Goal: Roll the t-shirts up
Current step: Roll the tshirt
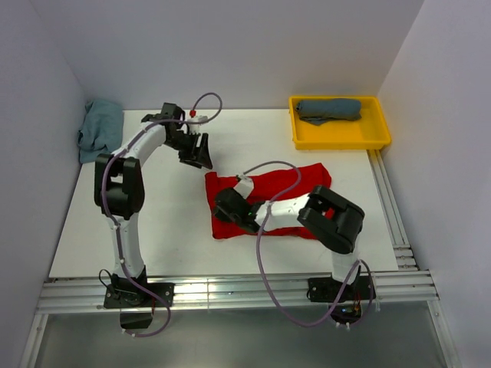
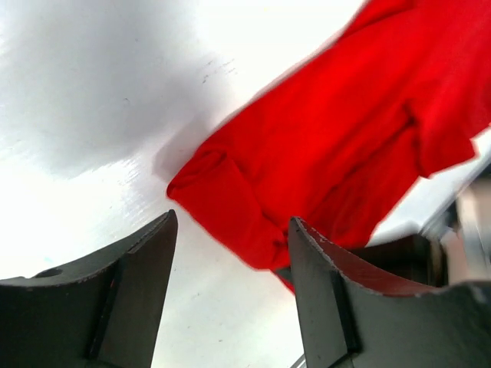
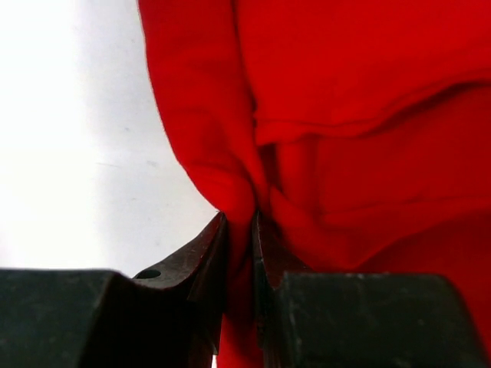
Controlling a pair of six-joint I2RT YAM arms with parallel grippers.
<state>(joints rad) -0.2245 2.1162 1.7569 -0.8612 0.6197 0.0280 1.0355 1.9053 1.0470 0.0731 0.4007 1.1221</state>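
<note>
The red t-shirt (image 1: 288, 192) lies folded into a band across the middle of the table. My right gripper (image 1: 227, 205) is at the shirt's left end and is shut on a fold of the red cloth (image 3: 238, 192). My left gripper (image 1: 201, 157) is open and empty, just above the shirt's far left corner (image 2: 222, 192), not touching it. The dark slate-blue t-shirt (image 1: 328, 110) lies bundled in the yellow tray (image 1: 337, 136) at the back right. The light teal t-shirt (image 1: 100, 129) lies crumpled at the table's back left edge.
Grey walls close in the table on the left, back and right. A metal rail frame (image 1: 230, 291) runs along the near edge and up the right side. Purple cables loop over both arms.
</note>
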